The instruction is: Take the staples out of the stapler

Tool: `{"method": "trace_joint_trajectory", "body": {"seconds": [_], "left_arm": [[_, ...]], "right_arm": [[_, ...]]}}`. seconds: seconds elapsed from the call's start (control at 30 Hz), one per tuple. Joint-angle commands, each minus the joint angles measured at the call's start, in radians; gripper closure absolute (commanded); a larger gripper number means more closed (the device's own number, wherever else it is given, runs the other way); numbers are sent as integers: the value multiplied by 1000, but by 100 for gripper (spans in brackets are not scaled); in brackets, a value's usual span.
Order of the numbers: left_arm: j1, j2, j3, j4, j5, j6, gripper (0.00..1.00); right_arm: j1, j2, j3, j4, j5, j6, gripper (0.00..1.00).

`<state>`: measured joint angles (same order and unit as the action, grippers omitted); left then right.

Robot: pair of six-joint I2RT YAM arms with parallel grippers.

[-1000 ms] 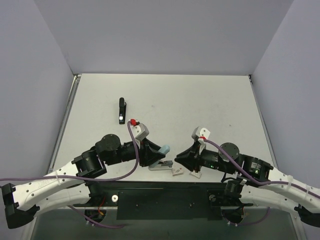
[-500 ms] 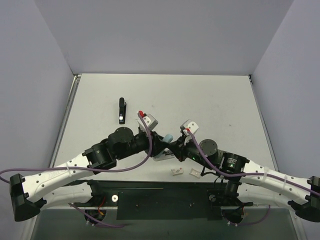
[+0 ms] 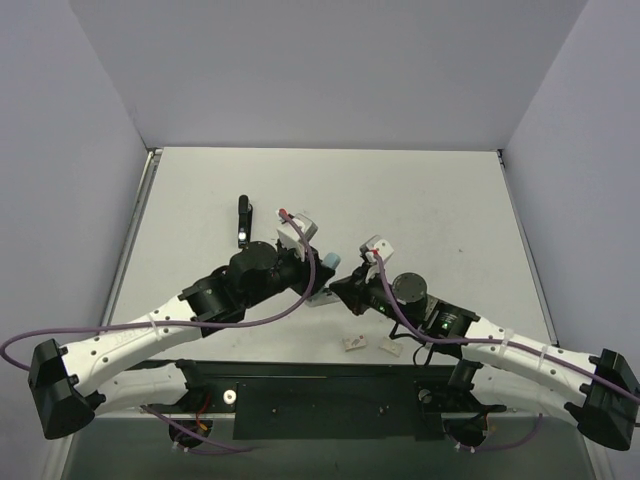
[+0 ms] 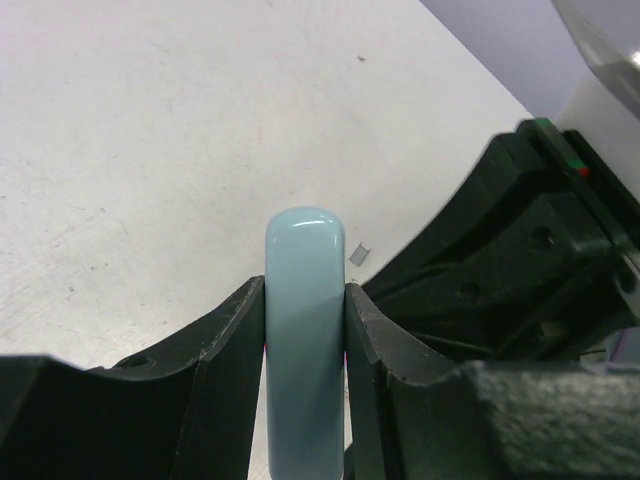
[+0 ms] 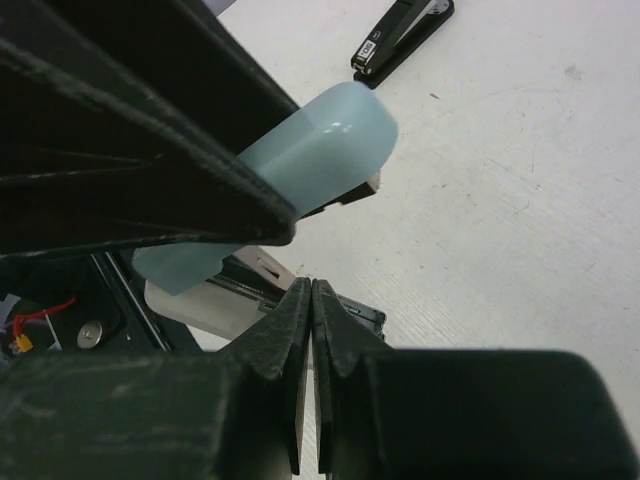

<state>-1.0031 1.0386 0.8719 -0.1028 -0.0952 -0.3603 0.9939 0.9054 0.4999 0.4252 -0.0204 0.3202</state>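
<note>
Clamped in the left gripper [image 4: 305,292], pads on either side of its pale blue top: the stapler [image 4: 304,240]. Carried within the last second from the near edge of the table [image 3: 430,200] toward the middle, and apparently lifted off the surface. Opposite it, pinched fully shut, tips together with nothing seen between them: the right gripper [image 5: 311,288]. Swung in from the right and closed during that same second, now just beside the dark magazine under the blue top. (Left behind near the front edge: small white pieces [image 3: 353,343].) Probably set up to push or pick at the staple channel; no strip of staples out yet. Further off, untouched: a black stapler [image 3: 243,220].
</note>
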Motion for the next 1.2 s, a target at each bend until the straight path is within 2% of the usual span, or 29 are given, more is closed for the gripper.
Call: {"method": "trace_joint_trajectory", "body": {"seconds": [0.0,0.17,0.4,0.77,1.17], "left_arm": [[69,26,26,155,40,-41,100],[142,69,16,230,95,-88,100],[158,121,44,252,137,-89,100],[166,118,38,235,163,-85,100],[166,98,32,233,190,-104,100]], "right_arm": [[-11,41,-11,145,-82,19,100],[-21,104,-41,227,-96,46,100],[-46,165,-44,302,-127,54,100],[-80,12,-24,150,-49,-27,100],[-155,38,29,142,-55,-58,100]]}}
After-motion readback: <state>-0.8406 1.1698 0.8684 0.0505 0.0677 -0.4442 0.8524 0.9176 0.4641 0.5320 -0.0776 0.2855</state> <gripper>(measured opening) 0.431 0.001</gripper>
